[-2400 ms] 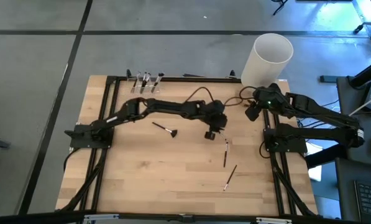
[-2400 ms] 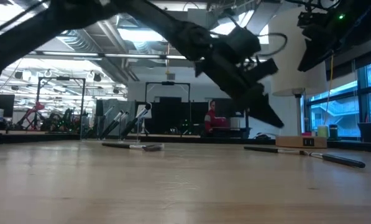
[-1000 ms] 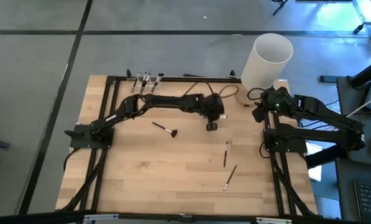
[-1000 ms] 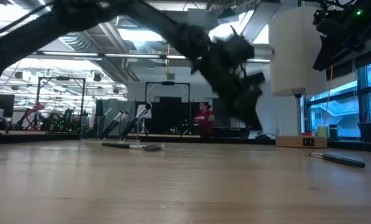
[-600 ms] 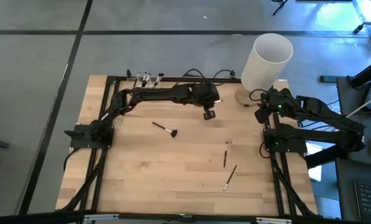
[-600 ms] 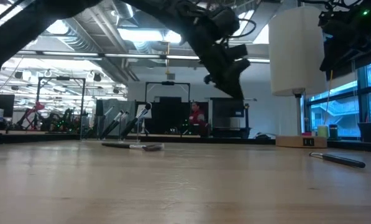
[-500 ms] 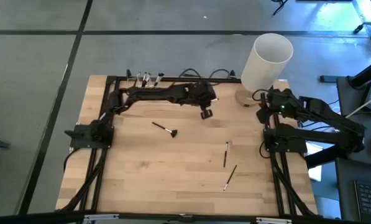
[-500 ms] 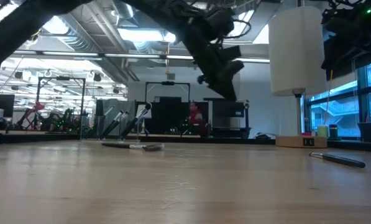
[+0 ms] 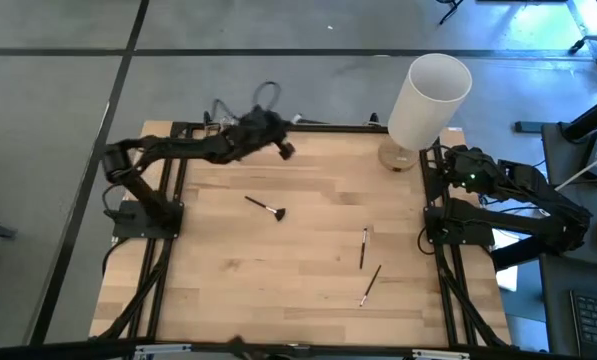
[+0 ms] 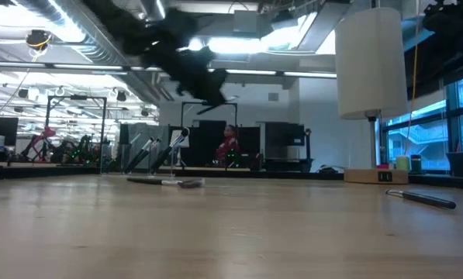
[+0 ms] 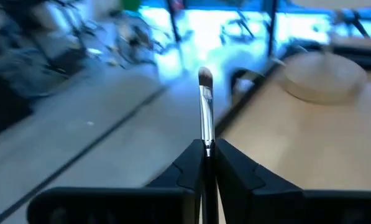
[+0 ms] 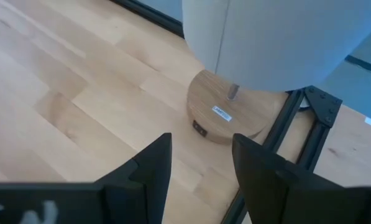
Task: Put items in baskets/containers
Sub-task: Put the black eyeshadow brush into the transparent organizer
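My left gripper (image 9: 286,151) hangs high over the table's far edge, left of centre, shut on a thin makeup brush (image 11: 205,106) with a silver ferrule and a brown bristle tip. Three more brushes lie flat on the wood: one near the middle (image 9: 266,208) and two toward the right (image 9: 363,247), (image 9: 370,285). The clear cups at the far left edge are mostly hidden under my left arm. In the low view, brushes (image 10: 155,152) stand slanted there. My right gripper (image 9: 440,160) waits open at the right far corner, beside the white cylinder's base (image 12: 225,109). My left gripper pinches the brush between its two fingers on the handle just below the ferrule (image 11: 206,144). The ferrule and bristle tip (image 11: 204,76) stick out straight ahead beyond the fingertips. The brush is lifted clear of the table, and the rest of the handle is hidden between the fingers.
The tall white cylinder (image 9: 430,95) stands on a round wooden base at the far right corner. Black frame rails (image 9: 168,250) run along the table's left, right and far edges. Bare wood lies across the near half (image 9: 278,290), apart from the two brushes toward the right. A person (image 10: 229,147) shows far off in the room.
My left arm has swung from right of the table's middle toward the far left edge, rising as it went, with the brush in its shut fingers. My right arm has drawn back a little toward the right edge. The brushes on the table have stayed put.
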`<state>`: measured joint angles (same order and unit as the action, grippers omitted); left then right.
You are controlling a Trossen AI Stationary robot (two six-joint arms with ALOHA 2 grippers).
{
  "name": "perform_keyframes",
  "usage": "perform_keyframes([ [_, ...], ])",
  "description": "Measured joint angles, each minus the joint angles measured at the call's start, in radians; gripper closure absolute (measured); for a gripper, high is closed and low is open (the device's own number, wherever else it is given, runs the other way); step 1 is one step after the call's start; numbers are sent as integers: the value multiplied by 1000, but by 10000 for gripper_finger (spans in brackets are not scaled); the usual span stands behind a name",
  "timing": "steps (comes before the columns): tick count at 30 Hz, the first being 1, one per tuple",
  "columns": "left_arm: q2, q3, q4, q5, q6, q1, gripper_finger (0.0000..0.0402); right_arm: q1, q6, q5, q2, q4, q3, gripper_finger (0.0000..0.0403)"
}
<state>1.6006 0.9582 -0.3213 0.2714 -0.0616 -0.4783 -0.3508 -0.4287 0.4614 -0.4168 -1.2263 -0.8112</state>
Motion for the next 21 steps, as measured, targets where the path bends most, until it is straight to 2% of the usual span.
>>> perform_keyframes([
  [4, -72, -182, -220, -1, 6, -103, 370, 0, -16, 1, 0, 0, 0, 235],
  [8, -83, -304, -331, 0, 1, -187, 372, 0, -28, 1, 0, 0, 0, 235],
  [21, -84, -441, -526, -23, -56, -372, 369, 0, -32, 39, 0, 0, 0, 235],
])
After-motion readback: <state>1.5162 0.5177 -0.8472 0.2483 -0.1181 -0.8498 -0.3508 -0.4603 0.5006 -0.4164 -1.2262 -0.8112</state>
